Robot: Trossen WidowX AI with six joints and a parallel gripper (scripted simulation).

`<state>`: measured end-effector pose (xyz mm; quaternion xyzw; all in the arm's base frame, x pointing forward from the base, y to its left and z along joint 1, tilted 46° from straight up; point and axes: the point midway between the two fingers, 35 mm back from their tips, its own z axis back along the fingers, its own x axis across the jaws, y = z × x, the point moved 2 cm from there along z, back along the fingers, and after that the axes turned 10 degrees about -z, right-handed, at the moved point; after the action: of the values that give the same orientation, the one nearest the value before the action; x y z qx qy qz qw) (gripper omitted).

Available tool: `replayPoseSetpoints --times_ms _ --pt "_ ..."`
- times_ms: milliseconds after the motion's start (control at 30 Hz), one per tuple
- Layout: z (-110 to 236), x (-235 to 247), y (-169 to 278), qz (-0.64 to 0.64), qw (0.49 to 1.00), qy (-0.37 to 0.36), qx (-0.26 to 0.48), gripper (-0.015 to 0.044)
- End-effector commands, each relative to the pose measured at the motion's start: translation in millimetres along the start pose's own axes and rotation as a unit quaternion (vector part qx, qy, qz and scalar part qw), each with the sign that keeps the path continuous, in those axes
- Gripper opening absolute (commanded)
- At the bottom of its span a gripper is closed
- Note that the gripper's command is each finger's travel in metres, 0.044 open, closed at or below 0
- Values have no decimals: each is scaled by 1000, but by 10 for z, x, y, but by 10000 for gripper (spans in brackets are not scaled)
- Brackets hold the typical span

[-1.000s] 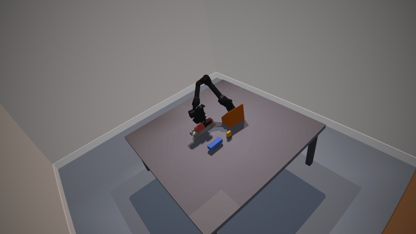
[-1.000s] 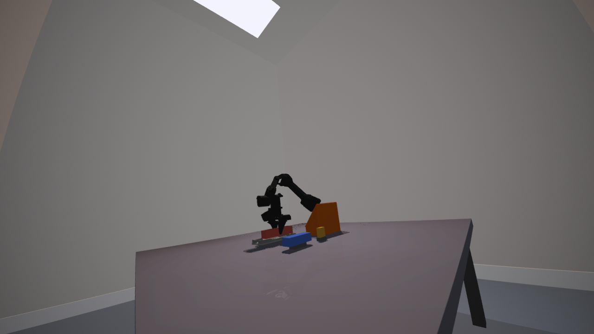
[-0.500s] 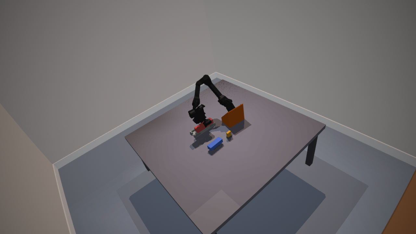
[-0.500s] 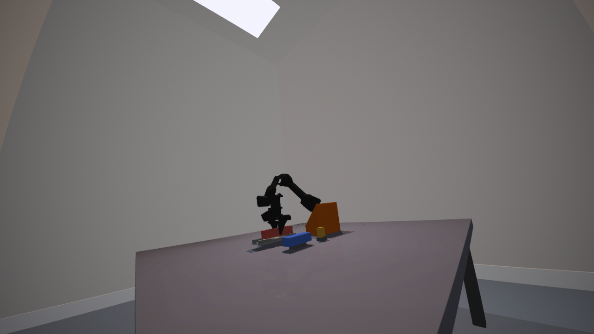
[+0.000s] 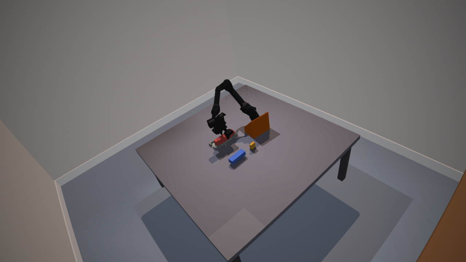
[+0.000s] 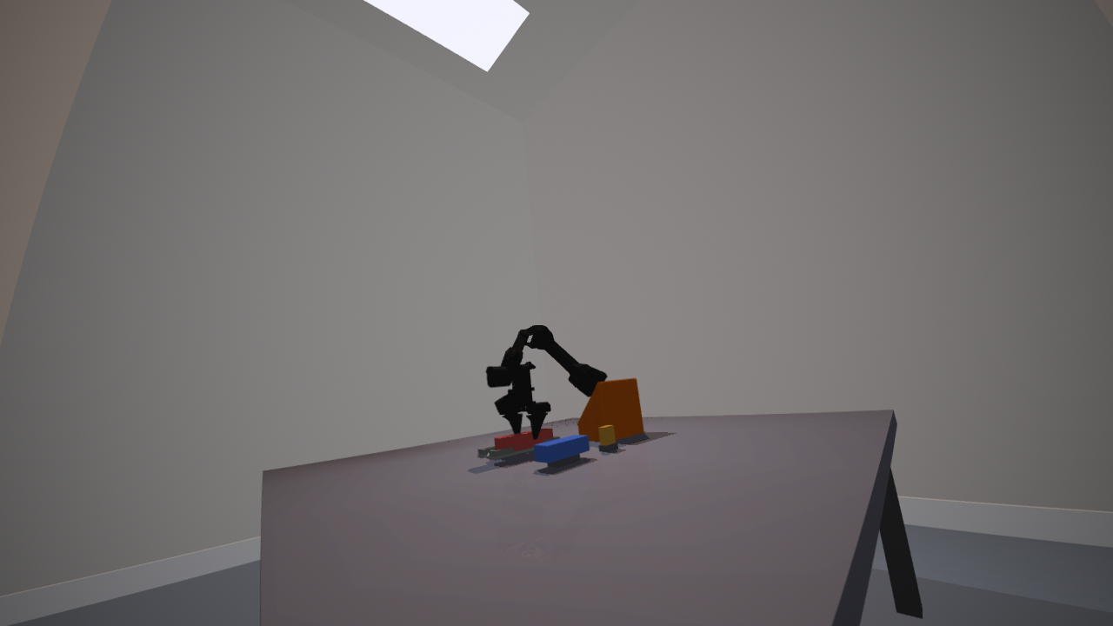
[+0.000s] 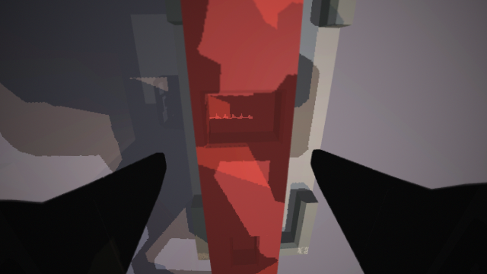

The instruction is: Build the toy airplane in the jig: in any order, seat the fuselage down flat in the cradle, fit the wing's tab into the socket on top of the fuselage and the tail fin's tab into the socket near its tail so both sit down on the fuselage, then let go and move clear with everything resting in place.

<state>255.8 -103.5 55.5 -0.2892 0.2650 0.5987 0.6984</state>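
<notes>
The red fuselage (image 5: pixel 220 140) (image 6: pixel 509 441) (image 7: pixel 251 57) lies lengthwise in the grey cradle (image 6: pixel 485 451) (image 7: pixel 329 57), between its corner posts and looking level. Its larger wing socket and smaller tail socket face up, both empty in the wrist view. My gripper (image 6: pixel 526 435) (image 7: pixel 240 158) is open, with one fingertip on each side of the fuselage and a gap to both sides. The blue wing (image 5: pixel 237 156) (image 6: pixel 560 449) stands apart in front of the cradle. The small yellow tail fin (image 5: pixel 252 145) (image 6: pixel 607 435) stands beside the wing. The undersides of both are in dark shade.
An orange slanted block (image 5: pixel 260 127) (image 6: pixel 620 409) stands on the table (image 5: pixel 293 156) (image 6: pixel 700 498), behind the tail fin and near the arm's base. The arm arches over from behind it to the cradle.
</notes>
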Motion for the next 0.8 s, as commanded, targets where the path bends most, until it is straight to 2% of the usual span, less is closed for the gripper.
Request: replayPoseSetpoints --times_ms 0,133,300,367,767 --pt "2 0 0 -1 1000 0 0 440" --pt "93 12 -18 -1 1000 -2 0 440" --pt "849 35 -31 3 1000 -4 -1 440" --pt "1048 17 -1 3 1000 -1 -1 440" --pt "1027 44 -52 28 1000 0 -1 440"
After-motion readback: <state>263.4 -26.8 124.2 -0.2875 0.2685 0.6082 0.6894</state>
